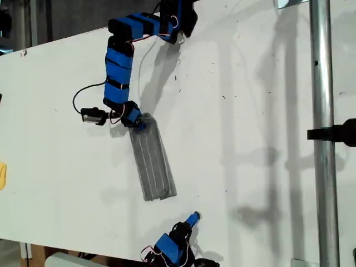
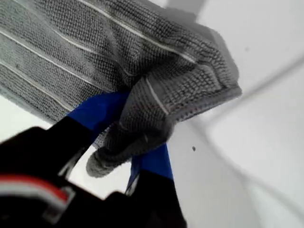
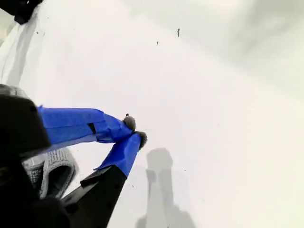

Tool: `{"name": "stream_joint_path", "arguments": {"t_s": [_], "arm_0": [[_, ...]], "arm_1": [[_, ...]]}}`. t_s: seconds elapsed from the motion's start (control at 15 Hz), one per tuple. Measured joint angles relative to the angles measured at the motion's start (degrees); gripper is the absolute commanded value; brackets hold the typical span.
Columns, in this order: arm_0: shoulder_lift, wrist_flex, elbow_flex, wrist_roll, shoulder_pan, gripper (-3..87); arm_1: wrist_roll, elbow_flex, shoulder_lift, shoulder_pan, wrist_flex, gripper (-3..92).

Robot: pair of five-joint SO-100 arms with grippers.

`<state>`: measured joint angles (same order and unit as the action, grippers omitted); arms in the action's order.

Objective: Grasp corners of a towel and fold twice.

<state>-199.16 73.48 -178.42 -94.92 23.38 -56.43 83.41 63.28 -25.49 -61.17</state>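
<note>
Although thin and limp, the towel (image 2: 95, 52) bunches between my first gripper (image 2: 126, 130), clamped on its corner (image 2: 137, 128); my second gripper (image 3: 135, 130), closed, holds nothing.

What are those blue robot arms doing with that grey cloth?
They are folding a towel. It lies on the white table as a narrow folded strip. My first gripper is pinching one end of it, where the fabric bunches between the blue fingers. My second gripper is closed with nothing in it, held back near the table's lower edge in the exterior view. A small yellow object sits at the exterior view's left edge, untouched.
</note>
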Motion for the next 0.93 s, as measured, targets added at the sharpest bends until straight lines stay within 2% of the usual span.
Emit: {"name": "stream_joint_path", "arguments": {"t_s": [0.13, 0.27, 0.47, 0.6, 0.73, 0.93], "arm_0": [[0.0, 0.0, 0.0, 0.2, 0.0, -1.2], [0.0, 0.0, 0.0, 2.0, -0.7, -1.2], [0.0, 0.0, 0.0, 4.9, -3.0, -1.2], [0.0, 0.0, 0.0, 4.9, -3.2, -1.2], [0.0, 0.0, 0.0, 4.9, -3.2, -1.2], [0.0, 0.0, 0.0, 4.4, -2.9, -1.2]], "arm_1": [[-1.5, 13.3, 11.6, 0.6, -4.6, -0.2], [-4.8, 22.8, 26.1, 2.3, -15.9, -0.2], [-11.0, 25.4, 47.8, 5.8, -33.2, -0.2], [-14.4, 23.4, 55.2, 7.6, -44.8, -0.2], [-14.5, 19.2, 54.9, 9.7, -44.6, -0.2], [-13.2, 8.9, 33.8, 14.5, -32.2, -0.2]]}}
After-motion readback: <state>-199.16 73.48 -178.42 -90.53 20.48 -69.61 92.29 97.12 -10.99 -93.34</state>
